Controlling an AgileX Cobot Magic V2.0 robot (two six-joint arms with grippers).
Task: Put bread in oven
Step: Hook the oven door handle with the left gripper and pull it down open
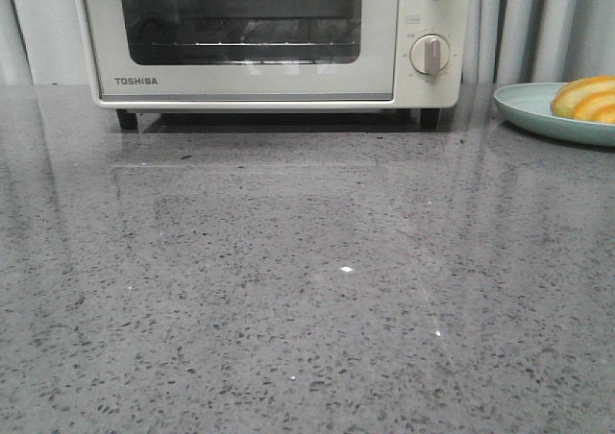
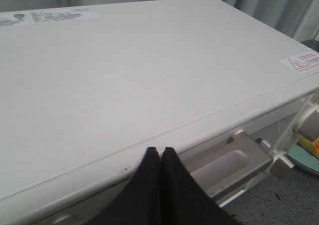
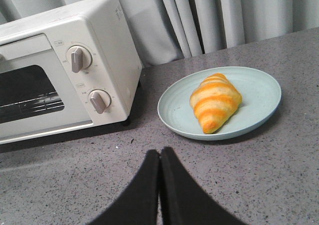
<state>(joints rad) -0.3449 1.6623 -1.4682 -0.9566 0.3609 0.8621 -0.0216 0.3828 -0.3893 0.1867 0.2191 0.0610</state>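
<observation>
Bread (image 3: 215,102) lay on pale green plate (image 3: 259,88), right of oven (image 1: 404,69) with door shut, left gripper (image 2: 160,153) over oven top, fingers pressed together, empty, right gripper (image 3: 160,154) likewise closed, empty, above grey counter (image 1: 307,290)

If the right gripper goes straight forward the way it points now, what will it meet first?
Probably the pale green plate holding the striped golden-orange bread. The shut right gripper points across bare grey speckled countertop towards its near rim; depth is unclear, so it might pass just beside it.
</observation>
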